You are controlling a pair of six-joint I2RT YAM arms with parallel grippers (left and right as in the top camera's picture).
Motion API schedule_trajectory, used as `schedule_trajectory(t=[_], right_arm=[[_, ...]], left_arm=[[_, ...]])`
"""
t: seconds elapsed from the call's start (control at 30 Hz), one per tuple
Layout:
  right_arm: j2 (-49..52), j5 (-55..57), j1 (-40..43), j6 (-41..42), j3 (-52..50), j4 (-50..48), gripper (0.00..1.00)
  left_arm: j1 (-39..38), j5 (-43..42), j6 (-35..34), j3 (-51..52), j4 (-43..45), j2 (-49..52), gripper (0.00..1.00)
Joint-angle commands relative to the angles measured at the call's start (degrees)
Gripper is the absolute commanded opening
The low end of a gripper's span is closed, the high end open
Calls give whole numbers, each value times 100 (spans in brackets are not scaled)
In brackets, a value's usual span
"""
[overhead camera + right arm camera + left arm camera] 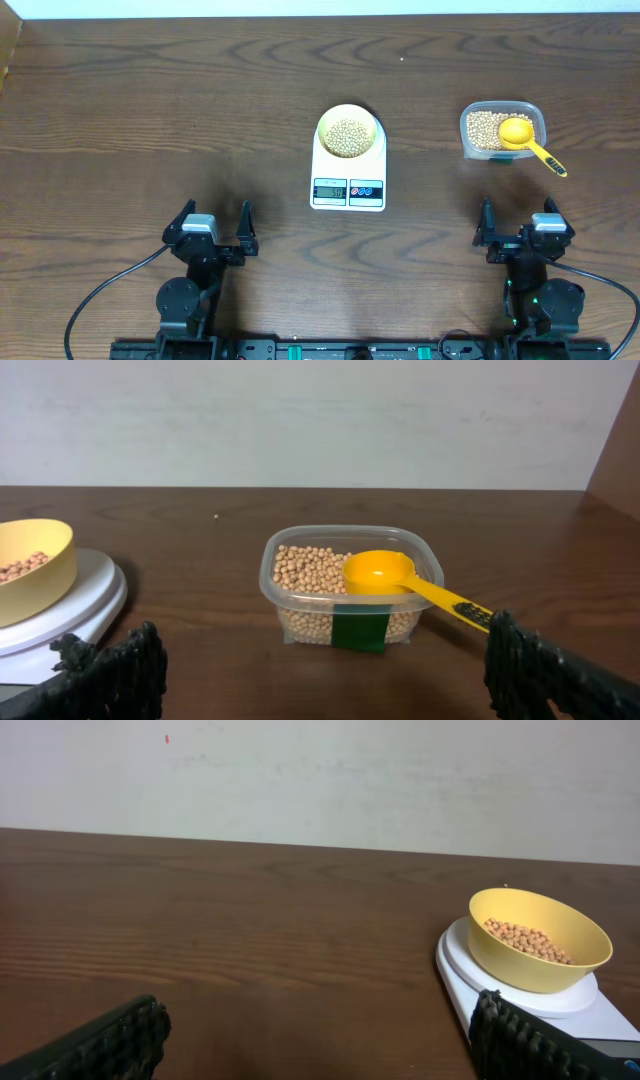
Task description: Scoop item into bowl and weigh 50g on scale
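The pale yellow bowl point(349, 133) stands on the white scale point(348, 190) at mid-table, with tan beans point(348, 136) inside; the left wrist view shows bowl point(540, 942) and scale point(470, 975) at the right. A clear tub point(502, 130) to the right holds more beans point(305, 568), and a yellow scoop point(525, 140) rests on them, handle over the rim toward the front right. My left gripper point(213, 228) hangs open near the front left. My right gripper point(518, 226) is open in front of the tub point(350, 585), empty.
The scale's display point(330, 191) and two buttons point(366, 191) face the front edge. A green label point(359, 630) marks the tub's near wall. Brown wooden tabletop point(150, 120) stretches to the left; a pale wall stands behind.
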State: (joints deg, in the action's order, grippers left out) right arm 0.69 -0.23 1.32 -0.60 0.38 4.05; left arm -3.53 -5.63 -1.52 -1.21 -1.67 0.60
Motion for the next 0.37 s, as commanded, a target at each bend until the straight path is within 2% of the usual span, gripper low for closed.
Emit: schedule_trajectory(t=[0.0, 0.33], right_arm=[[-39, 7, 31, 76, -9, 26, 99], [-39, 7, 31, 76, -9, 26, 99]], left_arm=[[24, -31, 17, 98, -195, -37, 98], [24, -31, 15, 98, -195, -37, 98]])
